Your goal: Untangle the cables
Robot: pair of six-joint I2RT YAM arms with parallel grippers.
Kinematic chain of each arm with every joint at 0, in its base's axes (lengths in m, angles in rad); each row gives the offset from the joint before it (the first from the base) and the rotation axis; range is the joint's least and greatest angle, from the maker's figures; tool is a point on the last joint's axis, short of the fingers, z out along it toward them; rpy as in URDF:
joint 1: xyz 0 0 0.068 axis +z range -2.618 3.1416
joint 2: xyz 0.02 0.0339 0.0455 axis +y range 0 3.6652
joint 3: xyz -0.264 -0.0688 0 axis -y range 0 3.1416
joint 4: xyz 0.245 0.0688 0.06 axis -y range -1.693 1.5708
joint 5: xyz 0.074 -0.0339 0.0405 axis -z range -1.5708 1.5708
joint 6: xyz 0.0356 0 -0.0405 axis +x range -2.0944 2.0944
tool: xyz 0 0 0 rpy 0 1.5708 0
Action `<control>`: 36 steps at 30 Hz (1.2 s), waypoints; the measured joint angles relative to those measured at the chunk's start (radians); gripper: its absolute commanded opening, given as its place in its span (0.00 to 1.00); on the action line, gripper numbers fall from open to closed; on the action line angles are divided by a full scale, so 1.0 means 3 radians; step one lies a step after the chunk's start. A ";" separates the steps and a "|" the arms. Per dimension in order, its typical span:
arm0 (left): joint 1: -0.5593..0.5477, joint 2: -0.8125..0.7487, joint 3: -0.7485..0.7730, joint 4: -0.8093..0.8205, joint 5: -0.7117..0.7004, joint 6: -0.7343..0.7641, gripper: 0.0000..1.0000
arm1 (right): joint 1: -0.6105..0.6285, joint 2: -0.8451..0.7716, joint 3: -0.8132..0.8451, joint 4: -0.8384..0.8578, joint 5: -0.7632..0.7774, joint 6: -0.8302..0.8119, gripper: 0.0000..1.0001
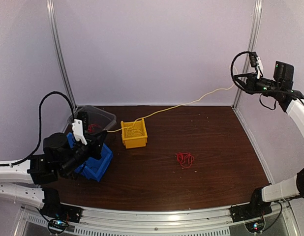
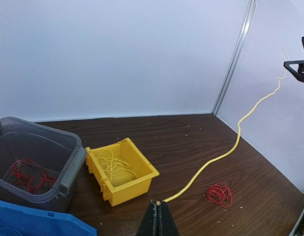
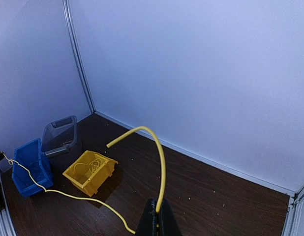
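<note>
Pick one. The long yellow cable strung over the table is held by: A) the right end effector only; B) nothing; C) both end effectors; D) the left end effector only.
C: the yellow cable runs from the shut left end effector to the shut right end effector.

1. My left arm [image 1: 24, 172] lies low at the near left, its wrist angled up and toward the table's middle.
2. My left gripper [image 2: 158, 210] has its fingers pressed together, pinching one end of the yellow cable [image 3: 163, 172] at the tips.
3. My right arm [image 1: 298, 112] climbs steeply from its near-right base, wrist high beside the right wall.
4. My right gripper [image 3: 157, 211] is held aloft, fingers closed on the same cable.
5. My two grippers are well apart.
</note>
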State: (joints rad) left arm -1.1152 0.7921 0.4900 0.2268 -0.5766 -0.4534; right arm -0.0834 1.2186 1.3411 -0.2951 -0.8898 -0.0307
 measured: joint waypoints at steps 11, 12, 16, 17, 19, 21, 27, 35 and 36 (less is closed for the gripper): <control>0.0247 -0.0271 0.0612 -0.0818 -0.0689 0.0479 0.00 | 0.0028 0.0034 -0.0613 0.0046 0.0219 -0.0090 0.00; 0.0314 -0.0289 0.0666 -0.0843 -0.0682 0.0530 0.00 | 0.0078 0.0070 -0.0618 0.0048 0.0200 -0.0106 0.00; 0.0682 -0.0209 0.0950 -0.0876 -0.0623 0.0763 0.00 | 0.0429 0.0298 -0.0618 0.0052 0.0193 -0.0215 0.00; 0.0741 -0.0154 0.1031 -0.0881 -0.0608 0.0815 0.00 | 0.0537 0.0369 -0.0617 0.0051 0.0215 -0.0242 0.00; 0.0818 0.0006 0.1202 -0.0877 -0.0565 0.0900 0.00 | 0.0763 0.0509 -0.0604 0.0043 0.0263 -0.0277 0.00; 0.0865 0.0192 0.1353 -0.0879 -0.0493 0.0965 0.00 | 0.1003 0.0656 -0.0551 0.0037 0.0296 -0.0309 0.00; 0.1237 0.0821 0.1851 -0.0971 -0.0032 0.1053 0.00 | 0.1675 0.1352 0.0031 0.0098 0.0342 -0.0299 0.00; 0.1500 0.1363 0.2501 -0.1021 0.0374 0.1142 0.00 | 0.2168 0.2575 0.1008 0.0303 0.0285 0.0013 0.00; 0.1509 0.1396 0.2546 -0.1016 0.0403 0.1151 0.00 | 0.2201 0.2710 0.1114 0.0320 0.0272 0.0047 0.00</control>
State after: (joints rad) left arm -0.6624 1.2110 1.2537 -0.0780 -0.4557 -0.1081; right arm 0.5770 2.0315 1.6752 -0.1989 -0.8082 -0.0166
